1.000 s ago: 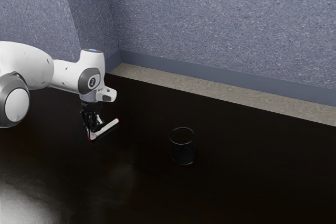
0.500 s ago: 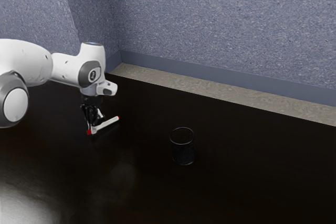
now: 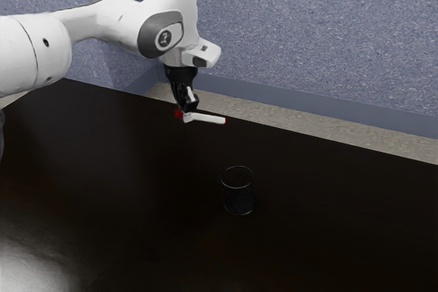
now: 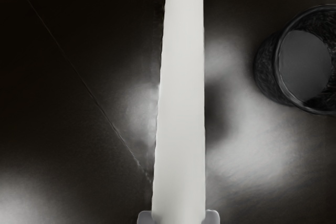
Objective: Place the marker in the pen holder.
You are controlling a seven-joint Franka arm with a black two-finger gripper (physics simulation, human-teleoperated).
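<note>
over the desk (image 3: pixel 123 169), the fingers (image 3: pixel 185 104) pinch the marker (image 3: pixel 209 118); at their five o'clock in the exterior view stands the pen holder (image 3: pixel 239 200).

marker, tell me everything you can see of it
The marker is a slim, straight, round stick with a smooth white barrel, plastic by its look, and red at both ends. It is held in the air above the dark table, lying nearly level rather than upright, its free end toward the exterior view's right. The gripper is shut on it near the other end, pads on both sides. It is outside the pen holder.
</note>
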